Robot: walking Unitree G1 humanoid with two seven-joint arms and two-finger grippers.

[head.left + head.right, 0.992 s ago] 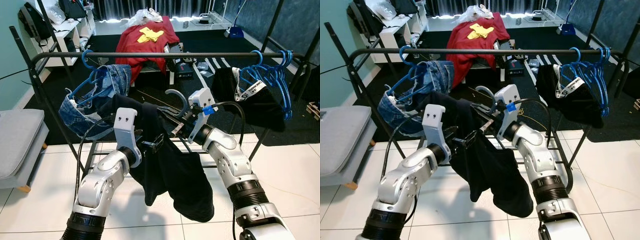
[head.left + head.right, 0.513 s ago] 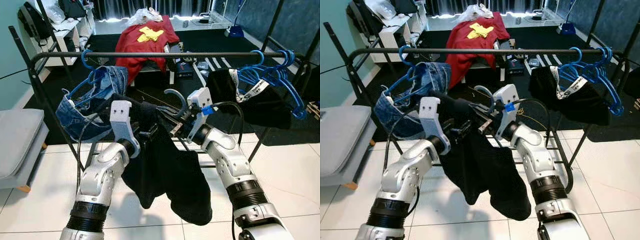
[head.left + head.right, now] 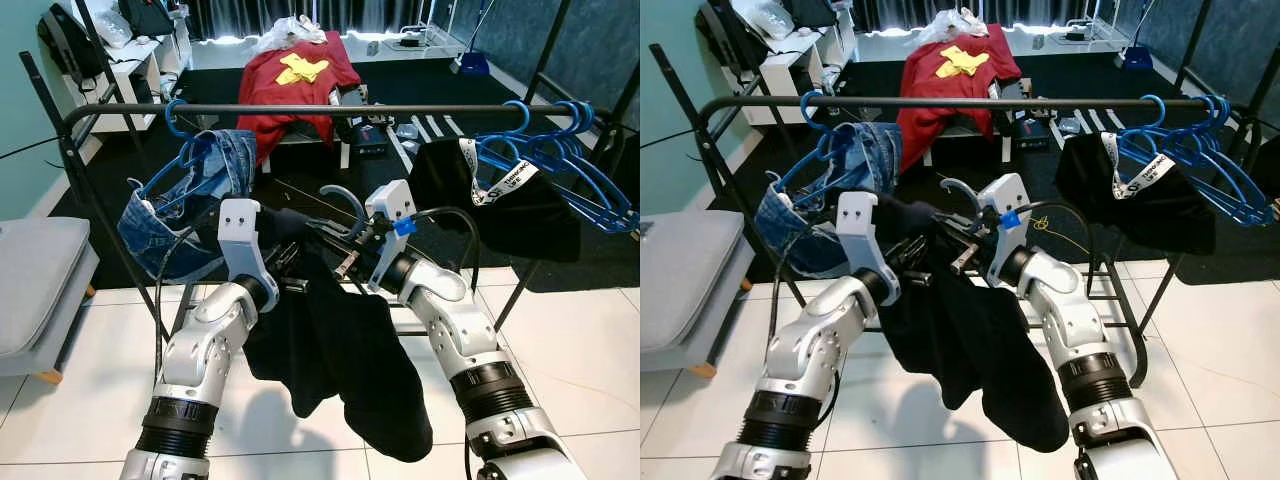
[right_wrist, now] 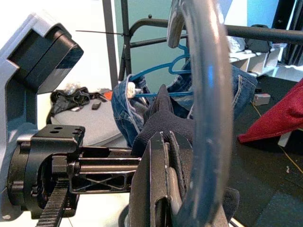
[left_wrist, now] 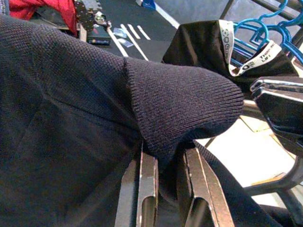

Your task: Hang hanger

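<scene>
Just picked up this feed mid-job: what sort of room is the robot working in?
Probably a lived-in bedroom or laundry corner of a home. A black metal clothes rail carries blue plastic hangers and blue denim jeans, and a red garment is spread over furniture behind it.

left claw (image 3: pixel 290 262) clamped, arm raised | right claw (image 3: pixel 345 255) clamped, arm raised
</scene>
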